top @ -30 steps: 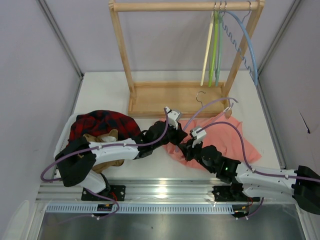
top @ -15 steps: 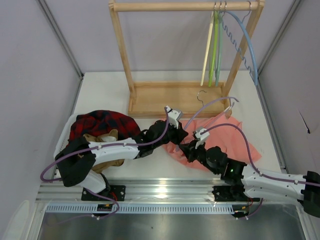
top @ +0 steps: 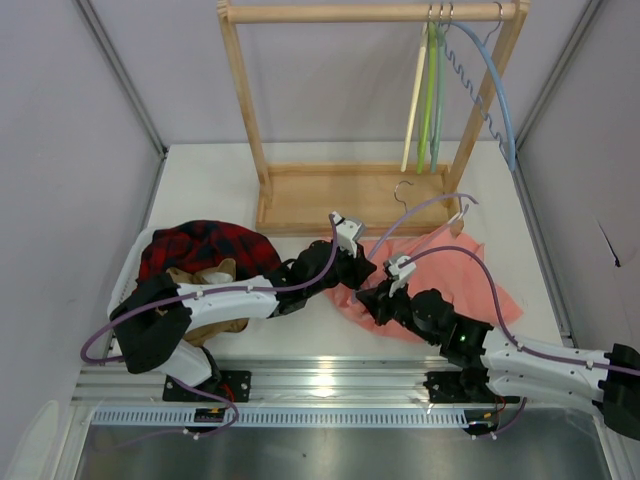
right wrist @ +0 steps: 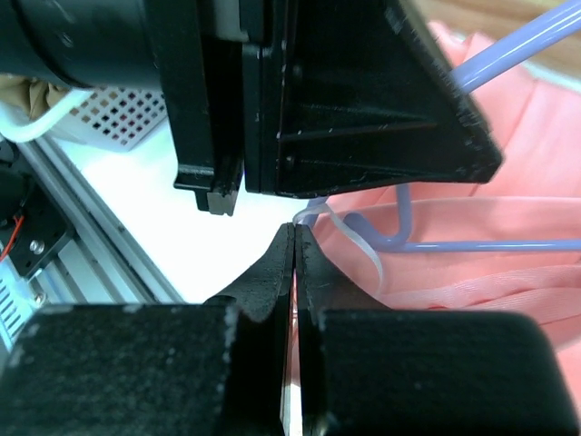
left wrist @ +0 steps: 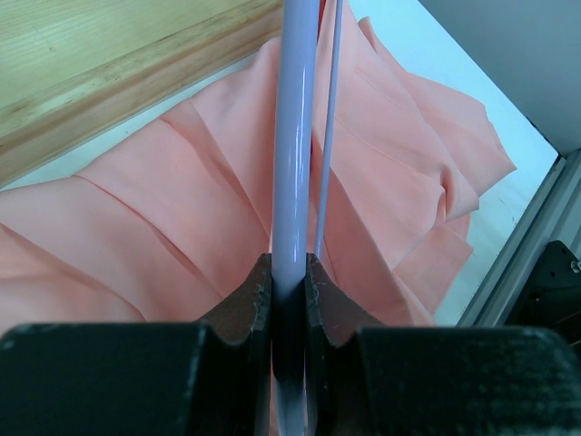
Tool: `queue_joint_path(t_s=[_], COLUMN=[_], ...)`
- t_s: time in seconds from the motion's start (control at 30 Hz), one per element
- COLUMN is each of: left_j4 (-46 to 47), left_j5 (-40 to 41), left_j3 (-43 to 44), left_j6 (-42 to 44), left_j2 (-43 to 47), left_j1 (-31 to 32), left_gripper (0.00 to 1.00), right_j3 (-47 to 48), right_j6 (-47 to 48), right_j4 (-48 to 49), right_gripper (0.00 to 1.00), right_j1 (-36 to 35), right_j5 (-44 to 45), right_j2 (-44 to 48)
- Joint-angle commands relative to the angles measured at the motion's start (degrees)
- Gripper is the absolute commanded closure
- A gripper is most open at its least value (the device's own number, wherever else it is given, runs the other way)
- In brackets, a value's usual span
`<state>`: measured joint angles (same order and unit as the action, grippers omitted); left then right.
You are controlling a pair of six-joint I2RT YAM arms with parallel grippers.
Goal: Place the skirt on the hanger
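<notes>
The salmon-pink skirt [top: 455, 275] lies in folds on the table right of centre. The lilac hanger [top: 425, 208] arches over its far edge, with the silver hook [top: 400, 190] towards the rack. My left gripper [top: 352, 270] is shut on the hanger's bar [left wrist: 295, 173] above the skirt [left wrist: 154, 218]. My right gripper [top: 372, 298] sits just in front of it at the skirt's left edge. Its jaws are pressed together [right wrist: 295, 232], and a thin white loop [right wrist: 359, 245] of the skirt comes out from their tip, beside the hanger's lower bar [right wrist: 472, 245].
A wooden rack [top: 300, 200] stands at the back with cream, green and light blue hangers [top: 430, 90] on its rail. A white basket [top: 122, 285] at the left holds a red-and-black plaid garment [top: 205, 248] and a tan one [top: 205, 275]. Walls close in both sides.
My right gripper has shifted a little to the right at the skirt's edge. The left gripper and the hanger have stayed where they were.
</notes>
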<state>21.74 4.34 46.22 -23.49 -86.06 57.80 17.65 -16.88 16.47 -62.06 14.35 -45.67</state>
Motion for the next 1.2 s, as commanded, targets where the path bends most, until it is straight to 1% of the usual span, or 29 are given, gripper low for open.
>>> queue_joint_path(t_s=[0.0, 0.17, 0.27, 0.33, 0.47, 0.57, 0.73, 0.83, 1.0, 1.17], left_j4=[4.28, 4.28, 4.28, 4.72, 5.77, 6.30, 7.35, 7.88, 7.80, 7.45], left_j5=[-0.38, 0.32, 0.41, -0.03, -0.82, -1.17, -1.88, -2.32, -2.49, -1.88], left_j3=[3.26, 3.53, 3.36, 3.36, 2.30, 1.51, 0.81, 0.63, 0.10, -0.34], left_j6=[0.81, 1.42, 1.34, 1.16, 0.37, 0.19, -0.42, -0.77, -1.30, -1.56], left_j2=[1.60, 1.25, 1.07, 1.25, 2.21, 3.09, 3.36, 3.53, 4.15, 4.76], left_j1=[0.47, 0.47, 0.38, 0.38, 0.38, 0.38, 0.47, 0.47, 0.47, 0.47], left_gripper=[1.00, 1.00, 1.00, 1.00, 1.00, 1.00, 1.00, 1.00, 1.00, 1.00], right_j3=[2.30, 2.92, 2.57, 2.22, 1.34, 0.90, 0.98, 1.07, 1.33, 2.65], right_j6=[-1.31, -2.54, -2.72, -2.63, -2.36, -1.84, -1.31, -1.31, -0.78, -0.34], right_j4=[2.95, 2.96, 2.34, 2.34, 2.25, 3.13, 4.71, 5.15, 5.85, 3.66], right_gripper=[1.00, 1.00, 1.00, 1.00, 1.00, 1.00, 1.00, 1.00, 1.00, 1.00], right_j1=[0.63, 0.72, 0.72, 0.80, 1.24, 2.47, 4.58, 4.67, 4.67, 4.50], right_j5=[-4.41, -6.44, -5.83, -4.69, 1.02, 1.56, -1.95, -2.22, -1.08, 1.90], right_j2=[-1.61, -2.41, -1.70, -0.65, 0.58, 1.11, -0.29, -1.96, -3.46, -3.81])
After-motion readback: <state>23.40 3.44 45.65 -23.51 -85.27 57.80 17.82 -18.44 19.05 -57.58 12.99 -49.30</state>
